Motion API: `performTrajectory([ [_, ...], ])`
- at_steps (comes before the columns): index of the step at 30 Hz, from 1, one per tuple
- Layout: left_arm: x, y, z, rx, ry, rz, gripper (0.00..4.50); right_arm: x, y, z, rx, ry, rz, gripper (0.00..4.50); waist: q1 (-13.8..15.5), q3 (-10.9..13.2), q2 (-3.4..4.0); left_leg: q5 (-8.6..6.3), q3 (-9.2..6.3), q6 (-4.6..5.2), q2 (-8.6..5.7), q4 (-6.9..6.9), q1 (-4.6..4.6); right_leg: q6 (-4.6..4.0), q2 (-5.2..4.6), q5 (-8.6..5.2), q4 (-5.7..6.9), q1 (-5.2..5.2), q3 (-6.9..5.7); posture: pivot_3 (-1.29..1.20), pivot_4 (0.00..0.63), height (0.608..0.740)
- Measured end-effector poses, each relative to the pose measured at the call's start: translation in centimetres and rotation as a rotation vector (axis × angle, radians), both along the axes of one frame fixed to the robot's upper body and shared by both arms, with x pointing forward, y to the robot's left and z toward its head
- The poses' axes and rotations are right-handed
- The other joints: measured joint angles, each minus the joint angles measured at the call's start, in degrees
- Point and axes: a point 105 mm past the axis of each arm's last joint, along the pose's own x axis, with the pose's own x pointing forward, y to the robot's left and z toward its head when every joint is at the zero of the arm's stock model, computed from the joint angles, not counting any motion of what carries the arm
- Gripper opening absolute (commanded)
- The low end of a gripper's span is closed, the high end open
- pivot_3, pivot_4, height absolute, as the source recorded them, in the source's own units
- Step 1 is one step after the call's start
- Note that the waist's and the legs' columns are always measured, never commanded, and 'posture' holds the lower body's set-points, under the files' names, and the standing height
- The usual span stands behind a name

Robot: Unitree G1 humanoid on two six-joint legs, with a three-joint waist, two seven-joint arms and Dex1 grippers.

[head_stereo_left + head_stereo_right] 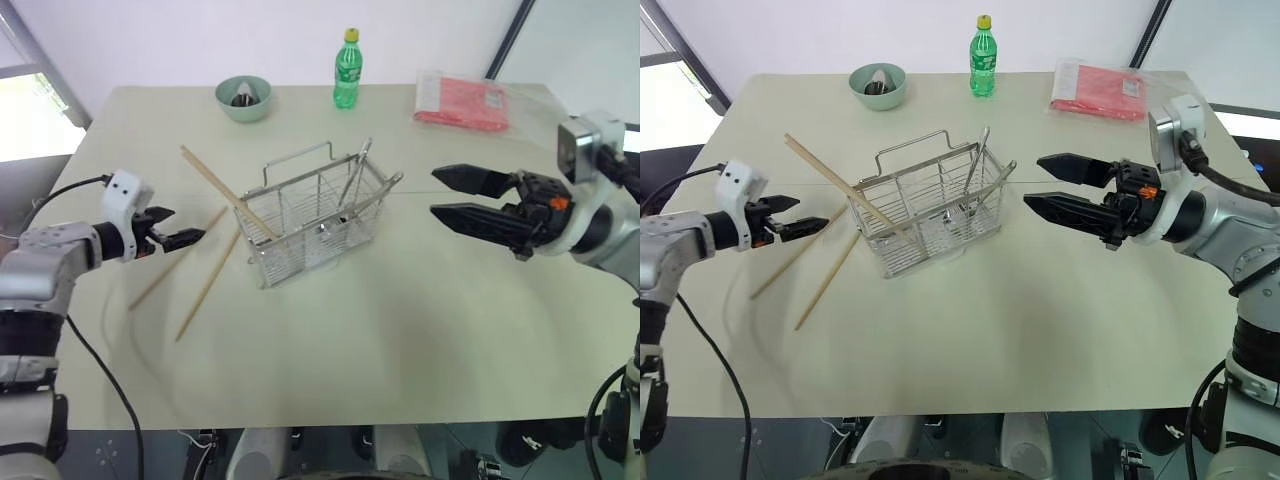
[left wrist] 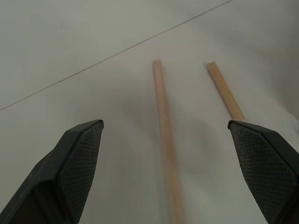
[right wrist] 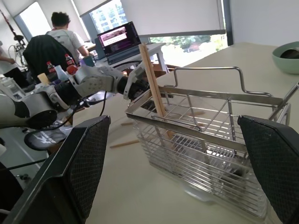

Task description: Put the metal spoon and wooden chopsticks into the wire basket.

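Silver arms, black textured fingers [image 3: 79,168], black cables.

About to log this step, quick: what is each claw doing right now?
Left claw: open, holding nothing, over two wooden chopsticks on the table.
Right claw: open, holding nothing, beside the wire basket.

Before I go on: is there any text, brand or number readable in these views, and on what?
None can be read.
Green bottle: label too small to read.
Red packet: white label patch, print too blurred to read.
Laptop screen in the right wrist view: lit, its lines of text too small to read.
Wire basket, wooden chopsticks and bowl: no markings visible.
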Motion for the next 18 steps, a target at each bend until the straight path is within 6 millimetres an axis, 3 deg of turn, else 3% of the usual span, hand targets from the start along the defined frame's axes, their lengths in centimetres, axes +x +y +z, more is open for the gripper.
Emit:
performTrajectory([
  [4,1.9,-0.2,-1.8,0.042,0.047,0.016,4.5,-0.5,-0.1,0.1,0.002,-0.009,-0.021,4.47,-0.04,0.01,-0.07,0.0,0.0,0.01,0.0,0.15,0.01,0.19,0.0,0.12,-0.02,0.11,-0.07,0.0,0.15,0.684],
  [7,3.0,-0.7,-1.9,0.095,0.052,-0.005,4.5,-0.7,-0.4,0.1,0.008,-0.01,-0.049,4.47,-0.05,-0.01,-0.09,0.0,0.0,0.01,0.0,0.21,0.08,0.2,-0.01,0.21,-0.04,0.22,-0.07,0.0,0.15,0.684],
  [11,3.5,-1.3,-2.3,0.152,0.065,-0.064,3.17,-0.7,-0.8,0.1,0.016,-0.002,-0.083,4.5,0.02,-0.04,-0.07,-0.03,-0.01,0.02,0.01,0.13,0.5,0.2,-0.02,0.23,-0.25,0.71,-0.12,0.0,0.15,0.684],
  [17,3.8,-1.6,-2.4,0.183,0.063,-0.089,0.12,-1.2,-1.2,-0.2,0.022,0.007,-0.106,4.5,-0.18,-0.11,-0.04,-0.04,-0.06,0.03,0.04,0.11,0.58,0.16,0.0,0.31,-0.34,0.83,-0.12,0.0,0.15,0.684],
  [18,3.9,-1.5,-2.3,0.187,0.064,-0.086,0.04,-1.2,-1.2,-0.2,0.022,0.008,-0.107,4.5,-0.22,-0.11,-0.04,-0.04,-0.06,0.03,0.05,0.1,0.58,0.15,0.0,0.33,-0.33,0.82,-0.12,0.0,0.15,0.684],
])
